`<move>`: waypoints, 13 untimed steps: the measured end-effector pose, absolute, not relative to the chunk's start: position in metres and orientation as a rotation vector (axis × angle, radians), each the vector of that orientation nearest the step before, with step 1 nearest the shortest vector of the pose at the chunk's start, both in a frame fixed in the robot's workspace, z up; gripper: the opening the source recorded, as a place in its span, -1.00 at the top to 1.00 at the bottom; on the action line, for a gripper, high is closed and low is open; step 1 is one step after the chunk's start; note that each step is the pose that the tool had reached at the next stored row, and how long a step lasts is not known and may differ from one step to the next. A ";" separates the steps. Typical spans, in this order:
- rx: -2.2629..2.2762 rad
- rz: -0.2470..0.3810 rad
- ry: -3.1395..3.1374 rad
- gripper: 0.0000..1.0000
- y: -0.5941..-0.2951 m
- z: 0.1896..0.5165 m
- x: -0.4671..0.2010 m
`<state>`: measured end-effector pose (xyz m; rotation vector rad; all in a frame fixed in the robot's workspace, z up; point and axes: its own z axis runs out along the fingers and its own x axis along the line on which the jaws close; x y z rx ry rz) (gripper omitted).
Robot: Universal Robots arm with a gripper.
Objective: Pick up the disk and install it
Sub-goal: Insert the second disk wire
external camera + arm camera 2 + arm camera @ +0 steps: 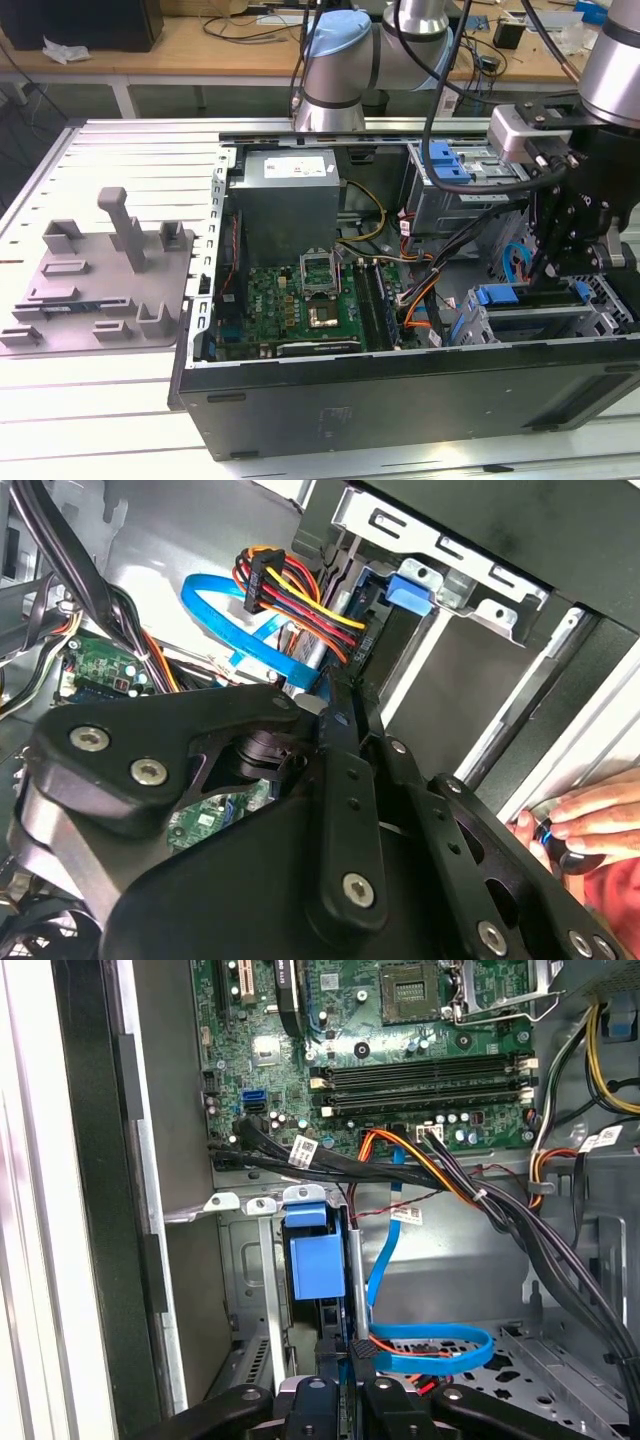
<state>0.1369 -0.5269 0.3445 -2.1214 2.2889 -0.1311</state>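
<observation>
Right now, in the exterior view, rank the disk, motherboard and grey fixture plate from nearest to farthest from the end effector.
1. Disk: in the bay right under the end effector.
2. Motherboard: middle of the case.
3. Grey fixture plate: outside the case, at the exterior view's far left.

Motherboard (300, 300) green, black slots. Case (400, 400) black outside, grey metal inside. Power-supply box (285, 205) grey. Drive carrier (312, 1260) bright blue; flat cable (430, 1345) blue. Wire bundle (290, 590) yellow, red, orange, black. Hand (335, 1400) black. Bench (110, 150) pale silver, ribbed.
</observation>
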 end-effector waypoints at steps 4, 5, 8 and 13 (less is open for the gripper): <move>-2.124 -0.131 2.286 0.68 -0.527 0.343 0.137; -2.126 -0.131 2.285 0.68 -0.527 0.343 0.137; -2.129 -0.131 2.281 0.68 -0.527 0.342 0.137; -2.136 -0.131 2.274 0.68 -0.527 0.340 0.137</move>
